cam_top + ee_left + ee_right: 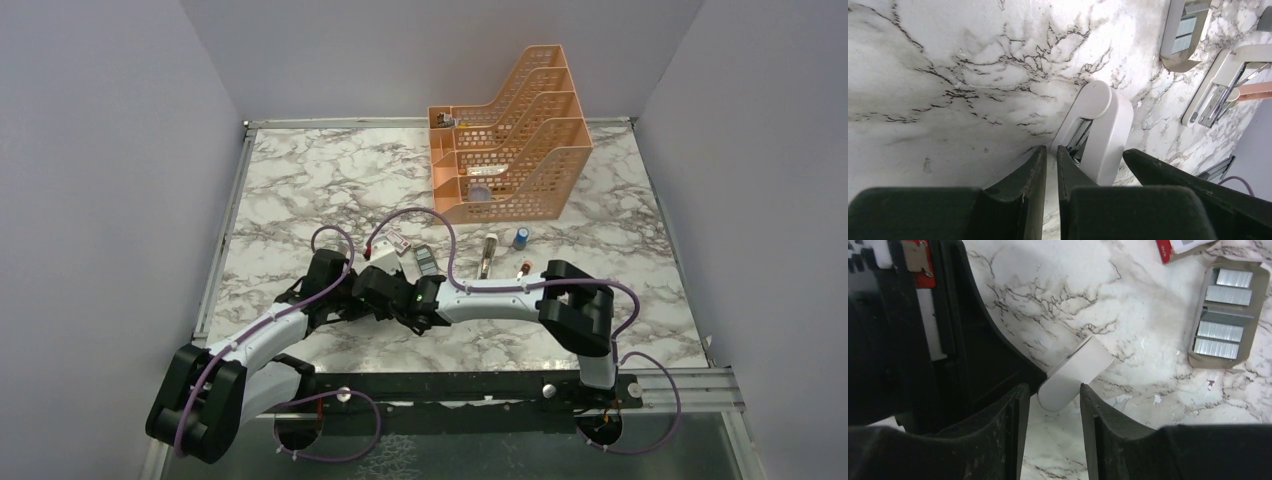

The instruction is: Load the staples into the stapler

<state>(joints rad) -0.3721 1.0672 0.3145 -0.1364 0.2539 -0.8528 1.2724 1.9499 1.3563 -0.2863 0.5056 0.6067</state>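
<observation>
The white stapler lies on the marble table, open along its length with a metal channel showing. My left gripper is closed down to a thin slit at the stapler's near end and seems to pinch its edge. My right gripper is open, and the stapler's rounded end lies between its fingertips. The staples are grey strips in a grey tray at the upper right, beside the red box. In the top view both grippers meet and hide the stapler.
An orange file rack stands at the back. A small blue cylinder, a long metal item and a small brown piece lie right of the tray. The red box is beside it.
</observation>
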